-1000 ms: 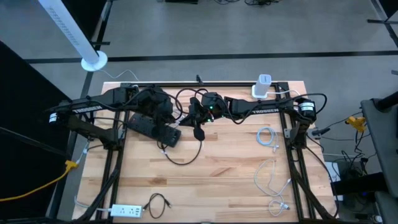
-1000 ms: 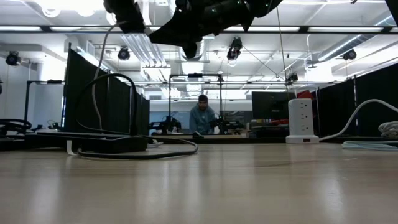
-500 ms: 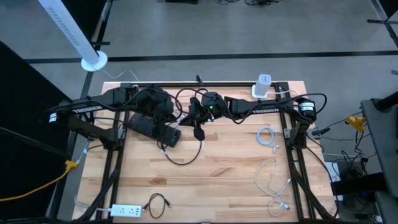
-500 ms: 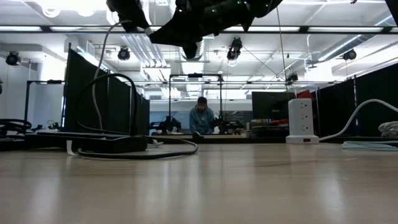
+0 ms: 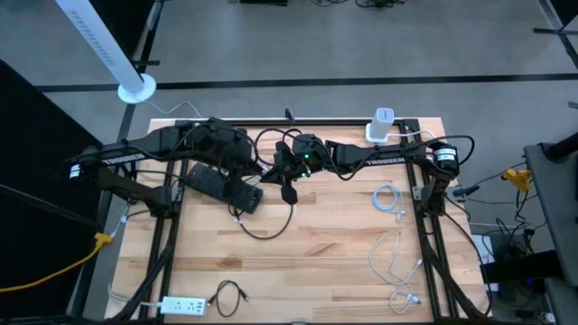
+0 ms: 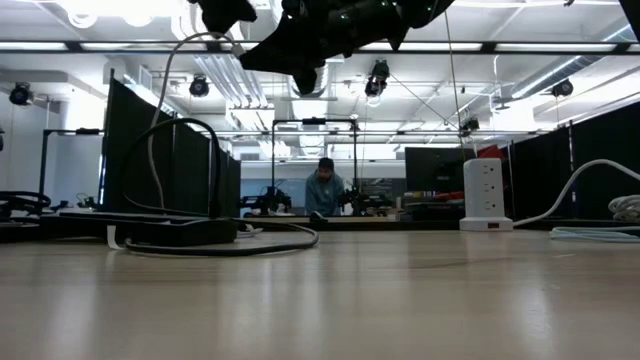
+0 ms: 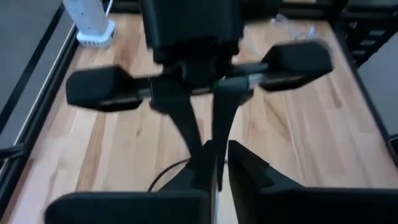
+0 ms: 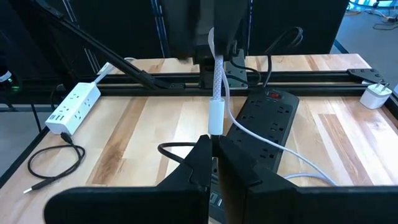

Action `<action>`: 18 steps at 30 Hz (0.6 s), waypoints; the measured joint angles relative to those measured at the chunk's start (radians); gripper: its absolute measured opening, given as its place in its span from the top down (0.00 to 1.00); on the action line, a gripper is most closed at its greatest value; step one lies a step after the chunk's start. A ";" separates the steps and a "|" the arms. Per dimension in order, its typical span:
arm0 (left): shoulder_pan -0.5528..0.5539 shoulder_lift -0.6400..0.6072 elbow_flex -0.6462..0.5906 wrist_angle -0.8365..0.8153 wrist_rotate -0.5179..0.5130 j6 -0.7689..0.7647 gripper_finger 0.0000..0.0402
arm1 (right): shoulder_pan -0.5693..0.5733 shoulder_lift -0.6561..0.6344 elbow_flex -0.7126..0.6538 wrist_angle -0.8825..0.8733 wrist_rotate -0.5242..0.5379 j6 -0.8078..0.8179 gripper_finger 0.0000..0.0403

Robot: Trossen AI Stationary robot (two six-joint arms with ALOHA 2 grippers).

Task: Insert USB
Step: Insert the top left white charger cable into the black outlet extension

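A white USB cable (image 8: 217, 74) with a braided end and a white plug (image 8: 215, 118) hangs from my right gripper above the table's far middle. My right gripper (image 8: 214, 146) is shut at the plug's free end. My left gripper (image 7: 222, 165) faces it and is slightly open just above the cable behind the plug, showing dark beyond it in the right wrist view. The rest of the cable (image 8: 273, 152) droops to the table. A black power strip (image 5: 217, 185) lies flat below the grippers. My left gripper has let go of the braided cable (image 8: 214, 46) a short way behind the plug, lifted clear of the table; the spare length (image 6: 165, 90) hangs in an arc down to the table. My right gripper pinches the plug's free end (image 8: 215, 130) between its fingertips, level and in line with the plug, facing the left gripper.
A white tower power strip (image 5: 383, 125) stands at the far right edge. Loose white cables (image 5: 388, 197) lie on the right side. A small white power strip (image 5: 183, 306) and a black cable (image 5: 230, 296) lie near the left front edge. A person sits far beyond the table.
My left gripper has risen a little and shifted slightly toward the right gripper, leaving the white cable behind. The right gripper has kept still.
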 joint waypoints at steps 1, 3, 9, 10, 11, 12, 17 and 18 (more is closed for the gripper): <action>0.000 -0.002 0.000 0.016 0.001 -0.006 0.92 | 0.000 0.000 0.000 0.000 0.000 0.000 1.00; 0.000 -0.006 0.000 0.033 0.001 -0.011 0.87 | 0.000 0.000 0.000 0.000 0.000 0.000 1.00; 0.000 -0.011 0.000 0.042 0.000 -0.011 0.69 | 0.000 0.000 0.000 0.000 0.000 0.000 1.00; 0.000 -0.011 0.000 0.040 -0.001 -0.010 0.66 | 0.000 0.000 0.000 0.000 0.000 0.000 1.00; 0.000 -0.011 0.000 0.038 -0.001 -0.010 0.63 | 0.000 0.000 0.000 0.000 0.000 0.000 1.00; 0.000 -0.011 0.000 0.036 -0.001 -0.012 0.61 | 0.000 0.000 0.000 0.000 0.000 0.000 1.00; 0.001 -0.011 0.000 0.010 -0.001 -0.034 0.70 | 0.000 0.000 0.000 0.000 0.000 0.000 1.00; 0.001 -0.011 0.000 0.008 0.000 -0.036 0.78 | 0.000 0.000 0.000 0.000 0.000 0.000 1.00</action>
